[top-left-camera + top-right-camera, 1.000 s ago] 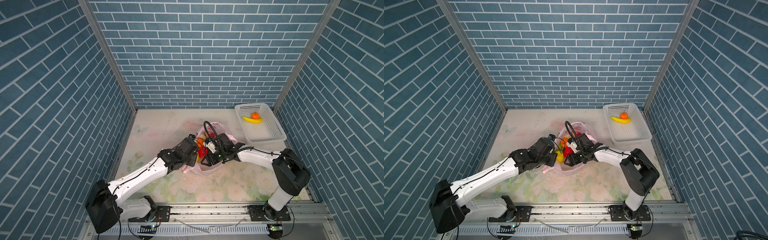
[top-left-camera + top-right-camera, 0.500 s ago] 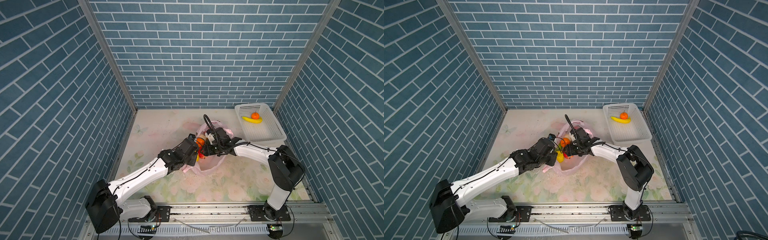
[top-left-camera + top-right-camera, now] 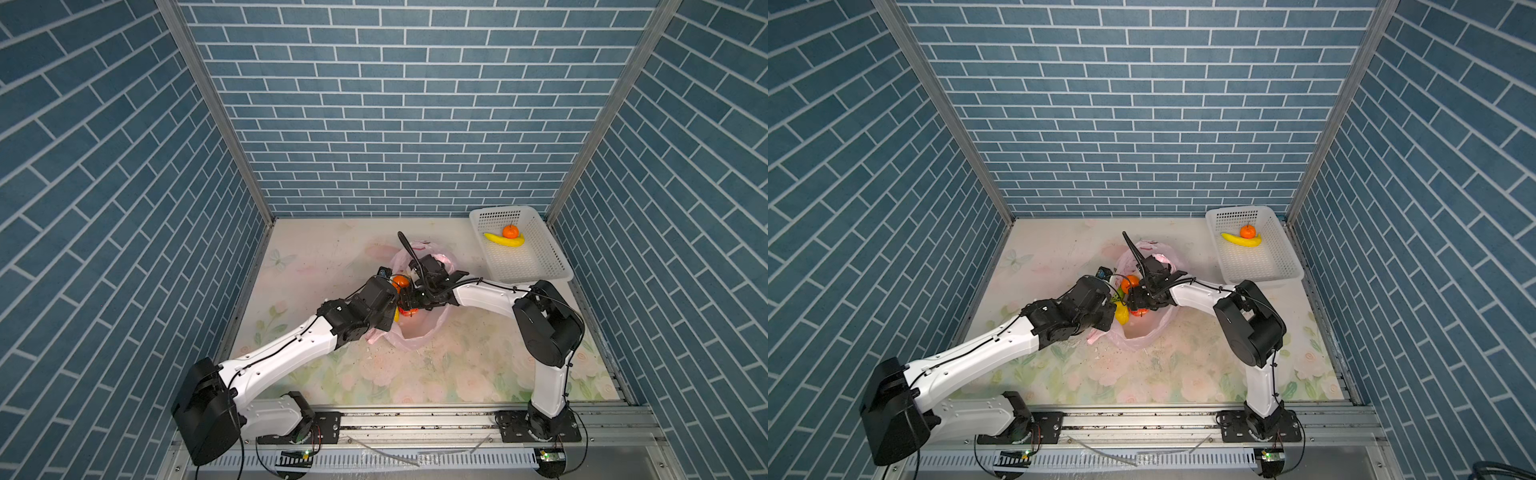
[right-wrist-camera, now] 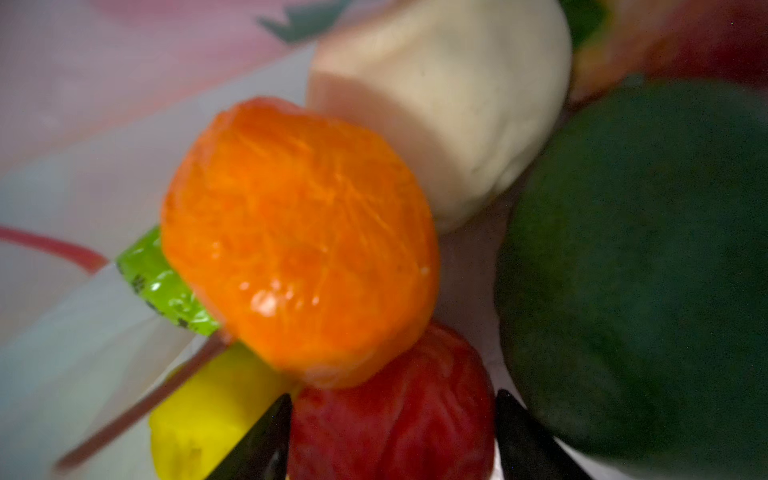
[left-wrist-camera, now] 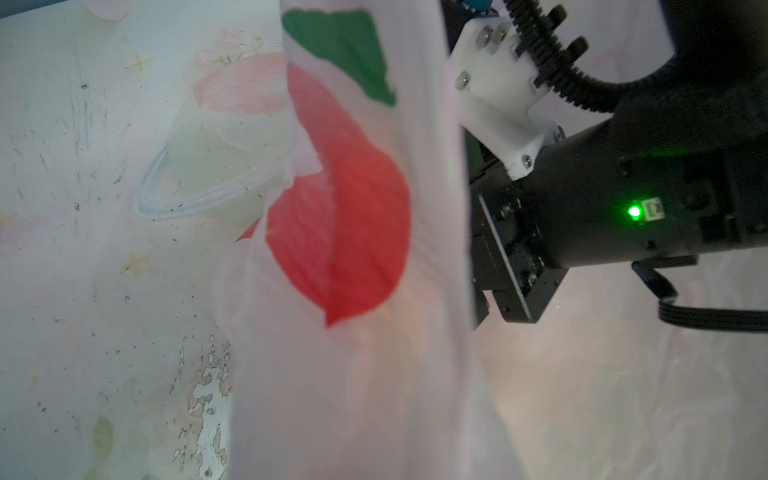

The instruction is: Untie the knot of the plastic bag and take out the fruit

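Observation:
The pink plastic bag (image 3: 419, 332) (image 3: 1142, 337) lies open at mid-table, and no knot shows. Inside it are an orange tangerine (image 3: 401, 281) (image 4: 299, 245), a cream fruit (image 4: 449, 104), a dark green avocado (image 4: 640, 270), a yellow lemon (image 3: 1121, 313) (image 4: 208, 407) and a red fruit (image 3: 1140, 312) (image 4: 390, 415). My right gripper (image 3: 409, 301) (image 4: 392, 436) reaches into the bag, its black fingers (image 4: 266, 436) open on both sides of the red fruit. My left gripper (image 3: 392, 318) is shut on the bag's left edge. Taut film (image 5: 353, 374) with a red heart print hides its jaws.
A white perforated basket (image 3: 536, 266) (image 3: 1258, 266) stands at the back right, holding a banana (image 3: 505, 241) and a tangerine (image 3: 510, 231). Blue brick walls close in three sides. The right arm's wrist (image 5: 623, 208) hangs close beside the left gripper.
My right gripper has moved down and back inside the bag onto the pile of fruit, and its elbow has swung left. The left arm has held still.

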### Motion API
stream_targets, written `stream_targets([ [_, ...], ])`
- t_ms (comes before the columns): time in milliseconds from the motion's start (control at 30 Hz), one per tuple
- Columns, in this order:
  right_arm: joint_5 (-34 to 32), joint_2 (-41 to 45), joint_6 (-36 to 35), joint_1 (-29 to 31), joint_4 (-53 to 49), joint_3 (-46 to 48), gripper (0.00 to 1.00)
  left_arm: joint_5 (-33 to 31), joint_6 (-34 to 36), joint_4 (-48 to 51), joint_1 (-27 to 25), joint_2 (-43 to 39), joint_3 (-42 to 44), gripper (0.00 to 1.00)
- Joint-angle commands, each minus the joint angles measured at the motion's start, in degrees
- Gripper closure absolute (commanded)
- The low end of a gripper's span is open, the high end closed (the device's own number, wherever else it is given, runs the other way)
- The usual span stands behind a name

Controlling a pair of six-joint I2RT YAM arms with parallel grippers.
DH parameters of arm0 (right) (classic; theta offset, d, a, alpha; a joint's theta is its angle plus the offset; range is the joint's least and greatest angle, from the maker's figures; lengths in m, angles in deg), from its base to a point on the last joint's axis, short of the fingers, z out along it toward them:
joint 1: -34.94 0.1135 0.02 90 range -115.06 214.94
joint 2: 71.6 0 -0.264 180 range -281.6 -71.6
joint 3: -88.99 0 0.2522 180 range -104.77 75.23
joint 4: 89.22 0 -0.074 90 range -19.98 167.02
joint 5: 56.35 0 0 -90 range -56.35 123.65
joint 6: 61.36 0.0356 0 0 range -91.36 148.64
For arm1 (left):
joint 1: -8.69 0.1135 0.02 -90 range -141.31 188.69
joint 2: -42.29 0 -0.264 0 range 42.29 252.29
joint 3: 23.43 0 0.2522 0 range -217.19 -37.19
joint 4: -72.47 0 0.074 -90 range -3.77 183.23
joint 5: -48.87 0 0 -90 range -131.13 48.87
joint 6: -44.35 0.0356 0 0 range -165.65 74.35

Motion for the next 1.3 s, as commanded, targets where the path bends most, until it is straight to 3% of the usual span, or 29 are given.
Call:
stream_targets([
  [0,-2.90,-2.51,0.83,0.01,-3.12,-2.99,0.25,-1.97,0.32,0.81,-0.22,1.08,-0.72,1.00],
  [200,-2.98,-3.43,0.04,0.06,-3.86,-3.22,0.32,-2.86,-0.17,-2.42,-0.04,2.18,-0.51,1.00],
  [400,-2.89,2.11,-0.11,-0.07,-0.31,1.67,0.41,-3.39,1.20,-3.74,0.05,1.17,0.21,1.00],
  [800,0.30,17.31,-0.96,-0.03,5.69,12.03,0.42,-4.01,5.94,-8.00,0.05,0.94,-0.08,1.00],
  [1267,6.33,25.04,-5.77,0.28,-3.11,6.08,0.43,-5.43,7.39,-7.73,0.06,1.28,-2.11,1.00],
])
